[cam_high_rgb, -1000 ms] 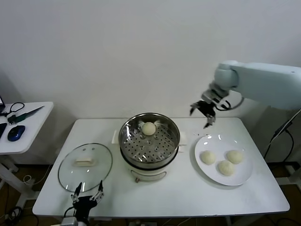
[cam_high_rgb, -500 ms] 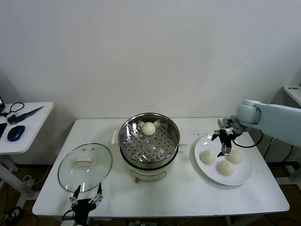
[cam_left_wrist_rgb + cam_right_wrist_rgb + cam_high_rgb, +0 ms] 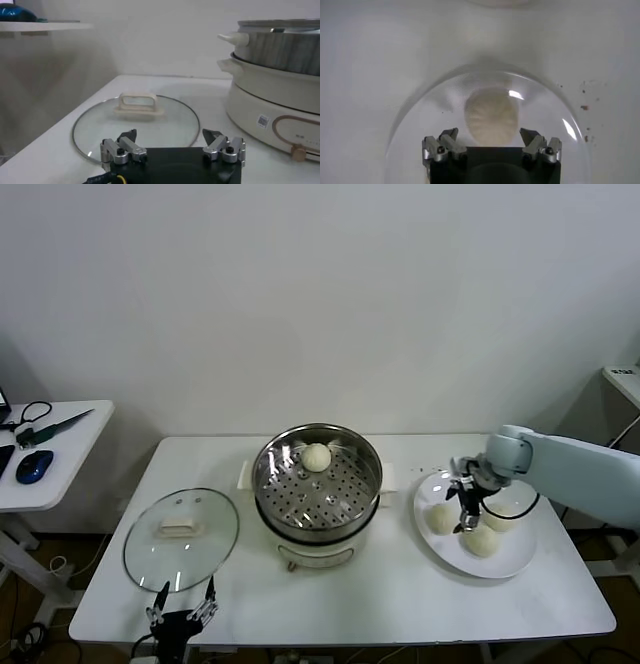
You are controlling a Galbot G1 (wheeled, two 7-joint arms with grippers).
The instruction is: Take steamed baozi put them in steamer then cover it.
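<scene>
The steel steamer (image 3: 318, 484) stands mid-table on its cream pot base, with one baozi (image 3: 317, 457) inside at the back. Three baozi lie on the white plate (image 3: 505, 564): one at the left (image 3: 440, 518), one in front (image 3: 482, 541), one at the right (image 3: 500, 517). My right gripper (image 3: 465, 506) is open, low over the plate just above the left baozi. In the right wrist view that baozi (image 3: 491, 117) lies between the spread fingers of the gripper (image 3: 490, 135). My left gripper (image 3: 182, 616) is open at the table's front left edge, near the glass lid (image 3: 181, 538).
The lid with its cream handle (image 3: 137, 101) lies flat in front of the left gripper (image 3: 172, 140), with the pot base (image 3: 272, 107) beside it. A small side table (image 3: 45, 454) with a mouse and tools stands at far left.
My right gripper came down from above the table's back to the plate, then shifted slightly left and lower over the left baozi. The left arm has hardly moved.
</scene>
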